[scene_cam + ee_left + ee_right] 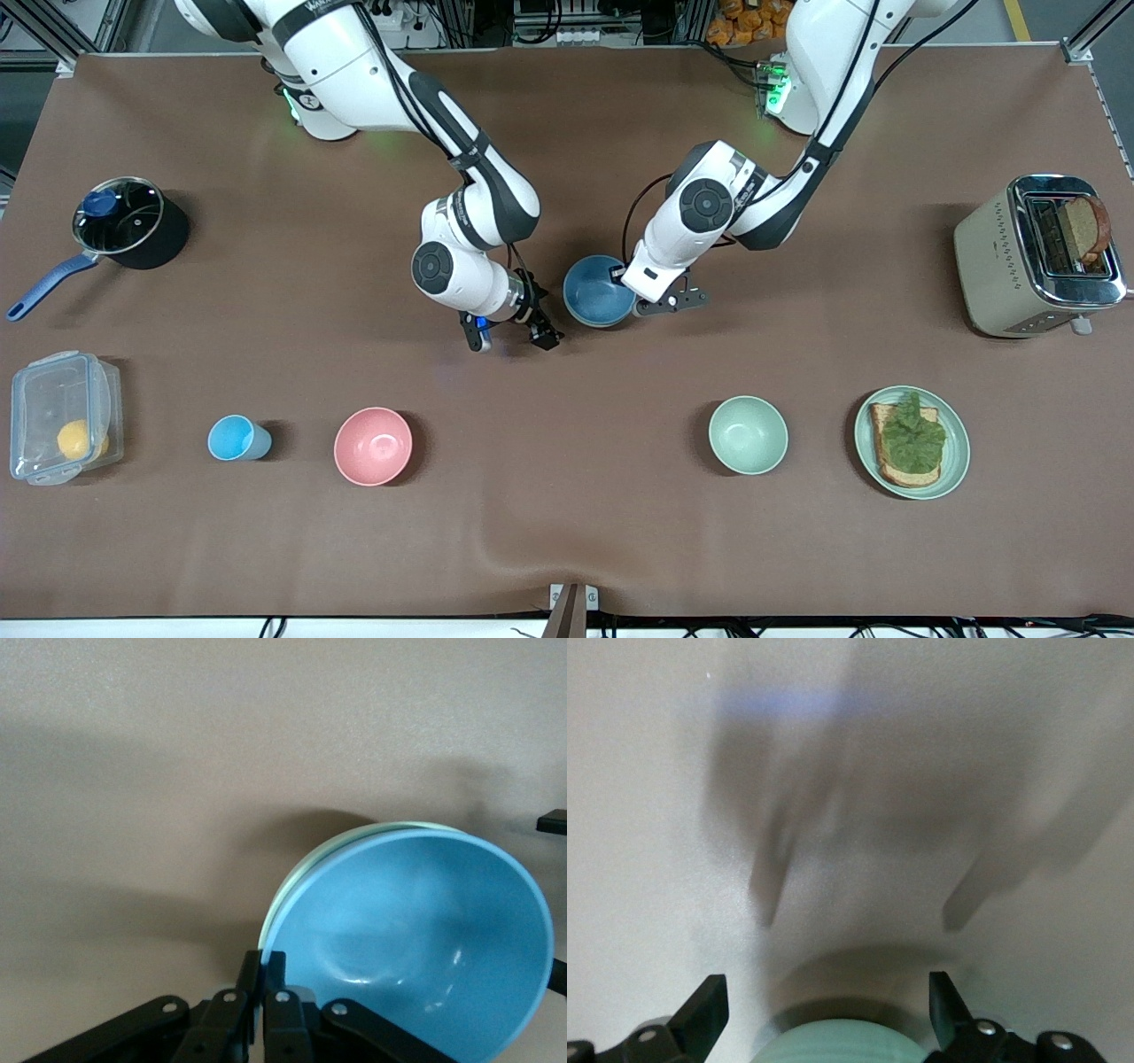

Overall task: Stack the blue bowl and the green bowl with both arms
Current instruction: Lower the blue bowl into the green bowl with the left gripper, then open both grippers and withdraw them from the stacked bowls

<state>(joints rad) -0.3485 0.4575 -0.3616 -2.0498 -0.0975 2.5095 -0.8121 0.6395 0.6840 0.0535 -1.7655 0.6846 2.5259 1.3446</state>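
The blue bowl (600,291) is mid-table, tilted, nested inside the green bowl. The green bowl shows only as a pale rim (292,895) around the blue bowl (416,939) in the left wrist view. My left gripper (640,306) is shut on the rim of the nested bowls (264,967) at the side toward the left arm's end. My right gripper (512,338) is open and holds nothing, just beside the bowls toward the right arm's end. In the right wrist view its fingers (826,988) stand wide apart, with a pale green rounded surface (842,1041) at the frame's edge.
Nearer the front camera stand a second green bowl (747,434), a green plate with toast (952,461), a pink bowl (373,446), a light-blue cup (237,438) and a clear lidded box (53,416). A toaster (1032,257) and a pot (128,221) stand at the table's two ends.
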